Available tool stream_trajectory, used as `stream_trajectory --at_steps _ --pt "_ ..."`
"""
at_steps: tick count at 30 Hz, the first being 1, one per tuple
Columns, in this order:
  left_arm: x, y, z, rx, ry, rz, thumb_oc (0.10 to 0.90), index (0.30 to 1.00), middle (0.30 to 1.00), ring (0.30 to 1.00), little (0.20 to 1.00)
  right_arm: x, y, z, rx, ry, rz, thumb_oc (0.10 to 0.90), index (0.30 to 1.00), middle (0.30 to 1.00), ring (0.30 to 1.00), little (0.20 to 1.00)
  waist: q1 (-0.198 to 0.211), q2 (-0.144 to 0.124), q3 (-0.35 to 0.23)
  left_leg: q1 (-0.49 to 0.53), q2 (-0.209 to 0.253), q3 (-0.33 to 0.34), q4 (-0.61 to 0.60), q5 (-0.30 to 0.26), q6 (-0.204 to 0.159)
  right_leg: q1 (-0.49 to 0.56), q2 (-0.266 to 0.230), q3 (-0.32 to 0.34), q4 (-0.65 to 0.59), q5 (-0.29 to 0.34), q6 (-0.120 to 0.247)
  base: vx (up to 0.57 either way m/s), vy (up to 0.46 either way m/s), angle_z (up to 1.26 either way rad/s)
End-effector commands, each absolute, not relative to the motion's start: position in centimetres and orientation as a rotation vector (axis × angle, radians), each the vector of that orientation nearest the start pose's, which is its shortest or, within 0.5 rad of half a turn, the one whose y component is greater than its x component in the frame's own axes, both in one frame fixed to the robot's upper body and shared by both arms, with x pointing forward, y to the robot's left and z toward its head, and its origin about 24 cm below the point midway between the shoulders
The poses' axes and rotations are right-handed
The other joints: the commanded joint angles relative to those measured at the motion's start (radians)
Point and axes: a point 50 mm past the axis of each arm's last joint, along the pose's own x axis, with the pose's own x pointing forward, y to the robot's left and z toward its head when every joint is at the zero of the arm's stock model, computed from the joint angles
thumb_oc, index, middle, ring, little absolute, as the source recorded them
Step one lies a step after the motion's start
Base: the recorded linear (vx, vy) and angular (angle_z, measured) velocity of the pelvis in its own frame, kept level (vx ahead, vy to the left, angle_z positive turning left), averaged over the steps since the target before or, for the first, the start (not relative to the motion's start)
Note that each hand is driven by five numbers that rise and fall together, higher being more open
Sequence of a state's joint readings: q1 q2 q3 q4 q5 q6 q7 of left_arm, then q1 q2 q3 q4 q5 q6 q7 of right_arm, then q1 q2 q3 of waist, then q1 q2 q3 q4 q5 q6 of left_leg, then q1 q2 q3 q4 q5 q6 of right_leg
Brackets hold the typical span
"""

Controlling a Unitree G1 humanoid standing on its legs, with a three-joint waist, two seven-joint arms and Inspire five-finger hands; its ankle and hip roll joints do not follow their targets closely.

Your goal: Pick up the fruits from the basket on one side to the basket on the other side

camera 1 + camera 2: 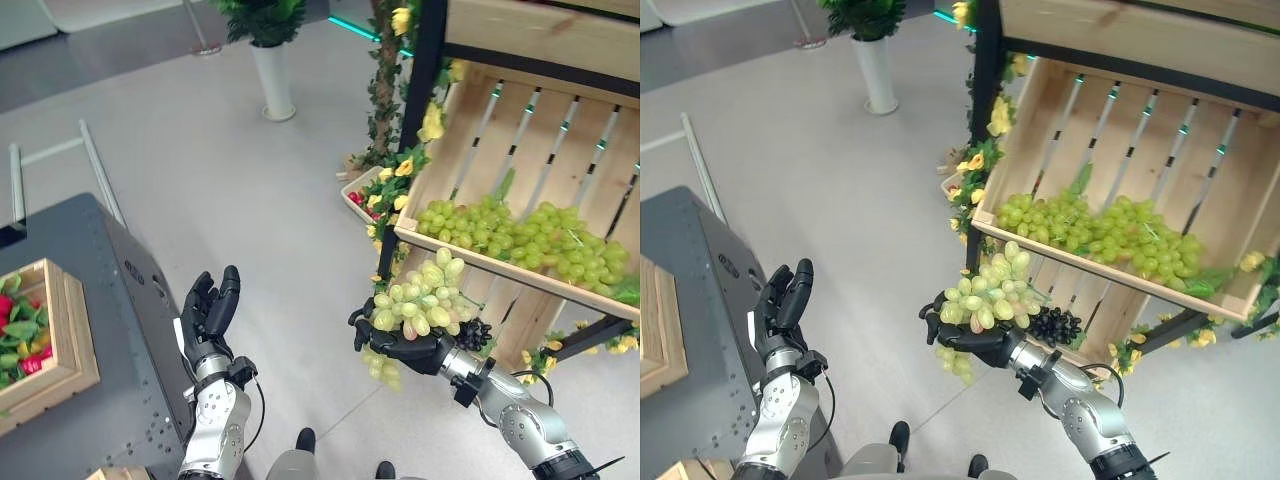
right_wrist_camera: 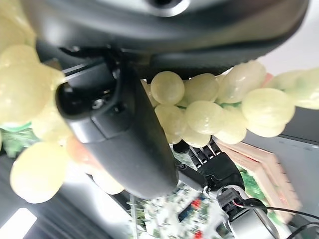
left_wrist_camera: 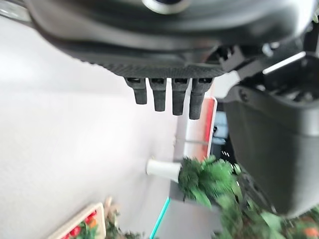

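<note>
A bunch of green grapes [image 1: 420,296] rests in the right hand [image 1: 405,348], whose dark fingers and thumb curl up around its underside; a few grapes dangle below the palm. In the right wrist view the pale grapes [image 2: 209,107] press against the thumb and palm. A small cluster of dark grapes [image 1: 472,333] sits just beside the wrist, in front of the crate's lower edge. The held bunch hangs in the air just in front of the tilted wooden crate [image 1: 545,150] on the display stand, apart from the heap of green grapes [image 1: 520,235] lying along the crate's lower lip. Yellow flowers and green vines [image 1: 398,165] trail down the stand's black post.

The left hand [image 1: 208,312] is raised with its fingers straight, close together and pointing up, holding nothing. Beside it stands a dark grey table [image 1: 110,300] bearing a wooden box of red and green produce [image 1: 35,335]. A white planter with a green plant [image 1: 272,75] stands on the grey floor [image 1: 200,150] beyond.
</note>
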State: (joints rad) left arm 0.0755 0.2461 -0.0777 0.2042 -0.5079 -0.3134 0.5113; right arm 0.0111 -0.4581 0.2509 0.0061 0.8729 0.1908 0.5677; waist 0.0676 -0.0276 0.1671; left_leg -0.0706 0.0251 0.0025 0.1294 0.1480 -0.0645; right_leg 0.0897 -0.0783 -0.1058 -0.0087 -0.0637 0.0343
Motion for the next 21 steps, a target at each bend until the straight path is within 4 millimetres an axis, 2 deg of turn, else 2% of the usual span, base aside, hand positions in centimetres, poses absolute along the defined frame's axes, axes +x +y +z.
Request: stream_trajectory --at_steps 1,2,3,5,7,8,9,10,11,12,14,17,18,21 --pt "24.2 23.9 6.4 -0.198 -0.293 0.504 0.8 0.9 0.9 0.9 0.9 24.1 -14.1 8.0 0.57 -0.103 0.858 0.4 0.3 0.3 0.3 0.3 -0.035 -0.029 -0.058 0.114 -0.083 0.001 0.009 -0.255 0.095 0.015 0.033 -0.022 -0.079 0.089 -0.016 -0.03 0.236 -0.28" --pt "24.3 23.9 6.4 -0.194 -0.293 0.502 0.8 0.9 0.9 0.9 0.9 24.0 -14.1 7.9 0.571 -0.105 0.855 0.4 0.3 0.3 0.3 0.3 -0.039 -0.024 -0.059 0.13 -0.082 -0.002 -0.026 -0.253 0.097 0.012 0.034 -0.02 -0.079 0.089 -0.012 -0.06 0.288 -0.19" --pt "24.5 23.7 6.6 -0.187 -0.289 0.484 0.8 0.9 0.9 0.9 0.9 23.7 -14.2 7.9 0.571 -0.111 0.836 0.4 0.3 0.3 0.3 0.3 -0.053 -0.011 -0.064 0.158 -0.086 -0.019 -0.116 -0.238 0.103 -0.003 0.034 -0.012 -0.079 0.096 0.004 -0.09 0.276 0.02" --pt "24.6 23.4 6.7 -0.15 -0.295 0.47 0.8 0.9 0.9 0.9 0.9 23.4 -14.5 8.2 0.581 -0.122 0.822 0.4 0.3 0.3 0.3 0.3 -0.063 -0.003 -0.065 0.167 -0.093 -0.051 -0.153 -0.228 0.11 -0.03 0.036 0.013 -0.069 0.103 0.014 -0.09 0.211 0.06" --pt "24.6 23.3 6.5 -0.112 -0.286 0.465 0.8 0.9 0.9 0.9 0.9 23.2 -14.2 8.5 0.611 -0.146 0.809 0.4 0.3 0.3 0.3 0.3 -0.068 0.006 -0.064 0.18 -0.091 -0.056 -0.198 -0.212 0.118 -0.054 0.029 0.011 -0.042 0.104 0.027 -0.15 0.117 -0.26" --pt "24.6 23.5 6.5 -0.105 -0.285 0.472 0.8 0.9 0.9 0.9 0.9 23.2 -14.0 8.6 0.614 -0.152 0.815 0.4 0.3 0.3 0.3 0.3 -0.065 0.008 -0.063 0.183 -0.09 -0.05 -0.205 -0.209 0.119 -0.057 0.021 -0.009 -0.032 0.102 0.031 -0.2 0.098 -0.28" --pt "24.6 24.0 6.5 -0.095 -0.287 0.495 0.8 0.9 0.9 0.9 0.9 23.2 -13.5 8.7 0.624 -0.16 0.839 0.4 0.3 0.3 0.3 0.3 -0.054 0.013 -0.061 0.189 -0.086 -0.033 -0.212 -0.205 0.123 -0.065 -0.003 -0.058 0.008 0.104 0.04 -0.09 0.027 -0.14" --pt "24.6 24.0 6.5 -0.095 -0.287 0.495 0.8 0.9 0.9 0.9 0.9 23.2 -13.5 8.7 0.624 -0.161 0.839 0.4 0.3 0.3 0.3 0.3 -0.054 0.013 -0.061 0.19 -0.086 -0.033 -0.212 -0.205 0.123 -0.067 -0.003 -0.058 0.011 0.102 0.04 -0.17 0.013 -0.23" --pt "24.3 25.0 6.6 -0.102 -0.293 0.526 0.8 0.9 0.9 0.9 0.9 23.3 -12.8 8.9 0.628 -0.167 0.867 0.4 0.3 0.3 0.3 0.3 -0.039 0.024 -0.057 0.19 -0.077 -0.013 -0.21 -0.198 0.128 -0.08 -0.034 -0.104 0.091 0.1 0.039 -0.16 -0.019 -0.43" --pt "24.3 25.3 6.8 -0.103 -0.302 0.533 0.8 0.9 0.9 0.9 0.9 23.4 -12.4 9.0 0.624 -0.172 0.877 0.4 0.3 0.3 0.3 0.3 -0.031 0.029 -0.056 0.184 -0.075 -0.011 -0.202 -0.194 0.135 -0.084 -0.044 -0.109 0.131 0.087 0.032 -0.2 -0.058 -0.51" --pt "24.3 25.5 6.8 -0.104 -0.309 0.539 0.8 0.9 0.9 0.9 0.9 23.7 -12.1 9.0 0.607 -0.18 0.886 0.4 0.3 0.3 0.3 0.3 -0.015 0.023 -0.059 0.17 -0.073 -0.006 -0.188 -0.195 0.137 -0.058 -0.044 -0.122 0.087 0.067 0.023 -0.13 -0.151 -0.3" --pt "24.9 25.0 6.4 -0.129 -0.282 0.548 0.8 0.9 0.9 0.9 0.9 24.6 -11.7 9.8 0.593 -0.185 0.892 0.4 0.3 0.3 0.3 0.3 0.002 0.0 -0.066 0.169 -0.056 0.008 -0.199 -0.189 0.115 -0.002 -0.022 -0.119 -0.035 0.082 0.027 -0.09 -0.209 -0.1" --pt "24.9 24.9 6.4 -0.132 -0.279 0.545 0.8 0.9 0.9 0.9 0.9 24.8 -11.8 9.9 0.592 -0.186 0.887 0.4 0.3 0.3 0.3 0.3 0.002 -0.002 -0.067 0.171 -0.054 0.007 -0.202 -0.188 0.113 0.004 -0.018 -0.115 -0.04 0.08 0.026 -0.02 -0.161 -0.08" --pt "24.6 24.6 5.9 -0.134 -0.248 0.516 0.8 0.9 0.9 0.9 0.9 24.9 -13.1 11.0 0.577 -0.225 0.857 0.4 0.3 0.3 0.3 0.3 -0.001 -0.015 -0.076 0.185 -0.04 0.011 -0.215 -0.182 0.1 0.038 -0.003 -0.108 -0.069 0.073 0.014 0.0 -0.117 -0.05"
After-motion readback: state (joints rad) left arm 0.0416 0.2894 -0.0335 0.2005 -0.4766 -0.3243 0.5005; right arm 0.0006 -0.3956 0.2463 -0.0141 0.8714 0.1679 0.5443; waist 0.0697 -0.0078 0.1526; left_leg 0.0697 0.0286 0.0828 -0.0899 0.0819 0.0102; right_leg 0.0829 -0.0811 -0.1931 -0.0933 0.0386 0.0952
